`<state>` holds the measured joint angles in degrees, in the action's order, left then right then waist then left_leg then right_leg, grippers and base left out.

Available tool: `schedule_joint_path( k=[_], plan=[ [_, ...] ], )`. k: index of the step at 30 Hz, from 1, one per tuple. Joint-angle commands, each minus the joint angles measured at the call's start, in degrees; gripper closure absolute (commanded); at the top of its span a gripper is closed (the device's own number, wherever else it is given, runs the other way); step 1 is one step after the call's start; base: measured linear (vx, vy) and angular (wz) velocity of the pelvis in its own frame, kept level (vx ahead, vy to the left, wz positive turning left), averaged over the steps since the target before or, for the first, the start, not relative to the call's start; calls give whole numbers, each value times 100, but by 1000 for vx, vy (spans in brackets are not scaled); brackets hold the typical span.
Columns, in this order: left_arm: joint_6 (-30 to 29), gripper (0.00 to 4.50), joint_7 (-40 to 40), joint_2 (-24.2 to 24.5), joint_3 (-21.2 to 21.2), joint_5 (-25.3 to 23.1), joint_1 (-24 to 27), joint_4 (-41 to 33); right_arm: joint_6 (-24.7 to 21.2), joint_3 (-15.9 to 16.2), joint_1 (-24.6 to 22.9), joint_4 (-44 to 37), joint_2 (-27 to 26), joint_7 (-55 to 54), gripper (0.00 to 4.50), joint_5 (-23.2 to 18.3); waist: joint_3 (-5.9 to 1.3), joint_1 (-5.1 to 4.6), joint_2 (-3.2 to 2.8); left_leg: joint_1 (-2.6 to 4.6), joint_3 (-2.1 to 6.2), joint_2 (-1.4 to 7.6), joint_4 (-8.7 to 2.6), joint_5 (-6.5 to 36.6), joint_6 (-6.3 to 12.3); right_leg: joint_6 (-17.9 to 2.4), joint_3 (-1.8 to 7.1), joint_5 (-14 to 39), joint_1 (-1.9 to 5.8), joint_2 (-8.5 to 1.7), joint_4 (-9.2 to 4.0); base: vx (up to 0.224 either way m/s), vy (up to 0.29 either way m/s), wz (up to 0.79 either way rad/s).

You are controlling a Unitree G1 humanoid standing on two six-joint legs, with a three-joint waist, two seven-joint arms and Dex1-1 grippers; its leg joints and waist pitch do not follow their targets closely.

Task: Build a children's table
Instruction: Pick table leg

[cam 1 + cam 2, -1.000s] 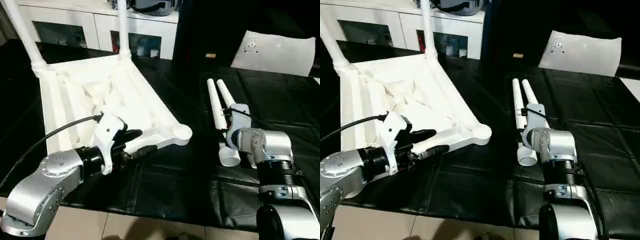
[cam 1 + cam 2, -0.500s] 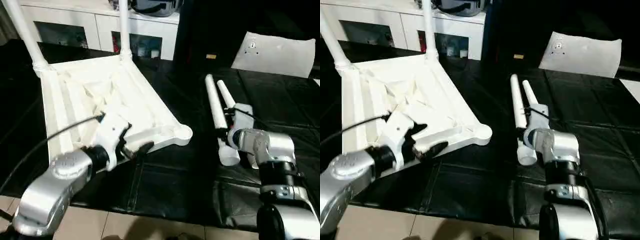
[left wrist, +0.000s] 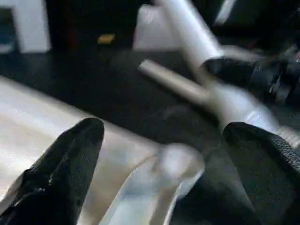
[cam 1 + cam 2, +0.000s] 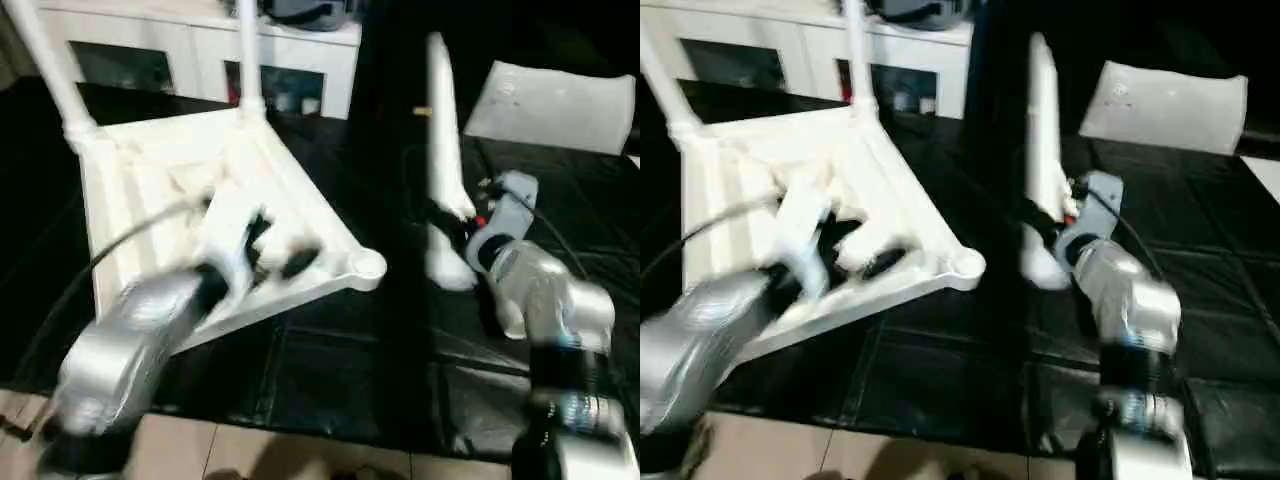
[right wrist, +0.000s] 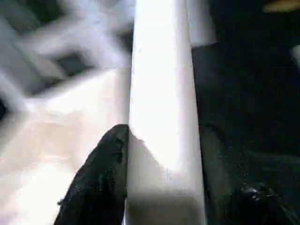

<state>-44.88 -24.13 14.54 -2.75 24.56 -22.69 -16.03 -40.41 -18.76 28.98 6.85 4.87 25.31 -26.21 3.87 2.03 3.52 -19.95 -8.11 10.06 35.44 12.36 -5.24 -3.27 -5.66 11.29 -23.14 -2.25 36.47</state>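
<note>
Blurring left tool over table, fingers spread.

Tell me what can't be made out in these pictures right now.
- Left gripper: motion-blurred in the head views, so contact with the table top is unclear.
- Held leg: both ends cut off in the right wrist view.
- Second loose leg: near end hidden behind the held leg, left wrist view.

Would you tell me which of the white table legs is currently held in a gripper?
The leg standing nearly upright right of the upturned table top, clamped near its wide end by the right gripper. Two others are plugged into the top's far corner sockets.
</note>
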Motion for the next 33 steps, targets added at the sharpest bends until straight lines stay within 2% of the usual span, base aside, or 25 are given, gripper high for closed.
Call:
schedule_joint_path(
  k=[1,3,5,7,9,10,11,13,15,16,18,21,23,25,26,29,30,33],
  plan=[
    [-38,0,99,-150,169,137,-188,239,-77,-83,-73,-365,84,367,265,-393,-426,21,-86,-71,36,239,-373,258,399,-309,371,1352,413,-495,-571,0,0,0],
    [-115,0,408,-531,485,351,-553,562,-95,121,-233,-600,119,740,265,-537,-439,43,-90,-74,29,251,-362,142,424,-481,373,1075,428,-512,-565,0,0,0],
    [-199,0,654,-887,830,641,-926,886,-25,360,-406,-782,177,1076,265,-590,-434,54,-59,-87,21,256,-370,156,434,-570,370,1092,455,-530,-581,0,0,0],
    [-198,0,611,-948,877,729,-1047,972,-39,408,-459,-841,182,1178,266,-662,-444,86,-47,-88,31,256,-366,140,454,-576,365,1195,461,-559,-599,0,0,0],
    [-209,0,588,-1061,971,892,-1252,1140,-81,492,-546,-972,187,1313,266,-810,-440,110,-67,-64,32,264,-375,160,447,-568,361,1324,437,-569,-620,0,0,0],
    [-205,0,591,-1084,990,924,-1291,1176,-97,509,-562,-999,191,1336,266,-842,-439,101,-59,-83,36,270,-380,150,453,-573,360,1322,452,-572,-622,0,0,0],
    [-218,0,560,-1225,1102,1159,-1404,1229,-131,647,-657,-1152,212,1444,266,-885,-435,118,-91,-71,36,276,-380,133,441,-567,360,1304,435,-571,-626,0,0,0],
    [-284,0,507,-1411,1257,1483,-1514,1232,-161,762,-758,-1303,220,1527,266,-925,-438,125,-71,-72,37,279,-383,165,443,-568,357,1294,444,-576,-636,0,0,0],
    [-317,0,541,-1535,1345,1605,-1562,1225,-116,813,-807,-1334,240,1570,266,-913,-431,140,-74,-73,28,277,-379,197,433,-597,361,1345,432,-587,-653,0,0,0],
    [-378,27,592,-1593,1388,1642,-1574,1240,-78,856,-833,-1362,242,1586,266,-901,-427,138,-70,-67,21,276,-379,233,424,-589,360,1401,426,-584,-664,0,0,0],
    [-388,34,574,-1591,1353,1605,-1566,1251,-54,895,-853,-1396,243,1600,266,-902,-414,156,-70,-62,20,263,-387,317,400,-462,354,1680,419,-578,-701,0,0,0],
    [-318,47,529,-1578,1232,1521,-1515,1300,-8,1010,-881,-1462,289,1620,266,-879,-417,153,-59,-66,29,259,-392,326,381,-291,347,1806,419,-563,-713,0,0,0],
    [-292,73,515,-1573,1195,1574,-1503,1306,54,1104,-907,-1516,337,1605,266,-815,-422,163,-65,-68,31,261,-389,301,378,-251,349,1799,416,-574,-720,0,0,0],
    [-252,75,665,-1602,1217,1527,-1498,1309,230,1199,-906,-1547,346,1494,266,-607,-422,156,-62,-71,34,263,-392,277,383,-256,348,1735,411,-568,-710,0,0,0],
    [-205,89,833,-1621,1243,1421,-1505,1344,378,1272,-893,-1548,353,1407,266,-426,-422,153,-57,-76,34,266,-390,282,363,-258,347,1742,407,-573,-707,0,0,0],
    [61,114,1304,-1669,1199,955,-1518,1445,517,1350,-904,-1551,306,1374,266,-351,-416,133,-52,-73,31,259,-389,341,375,-191,347,1773,410,-556,-719,0,0,0],
    [80,115,1301,-1687,1200,955,-1516,1458,571,1374,-908,-1539,298,1365,266,-322,-413,137,-29,-78,27,241,-385,336,387,-131,345,1873,413,-558,-734,0,0,0],
    [90,149,1197,-1767,1217,1105,-1469,1415,661,1453,-922,-1519,298,1353,266,-297,-424,141,-44,-79,38,268,-390,269,405,-170,347,1756,404,-566,-714,0,0,0]
  ],
)
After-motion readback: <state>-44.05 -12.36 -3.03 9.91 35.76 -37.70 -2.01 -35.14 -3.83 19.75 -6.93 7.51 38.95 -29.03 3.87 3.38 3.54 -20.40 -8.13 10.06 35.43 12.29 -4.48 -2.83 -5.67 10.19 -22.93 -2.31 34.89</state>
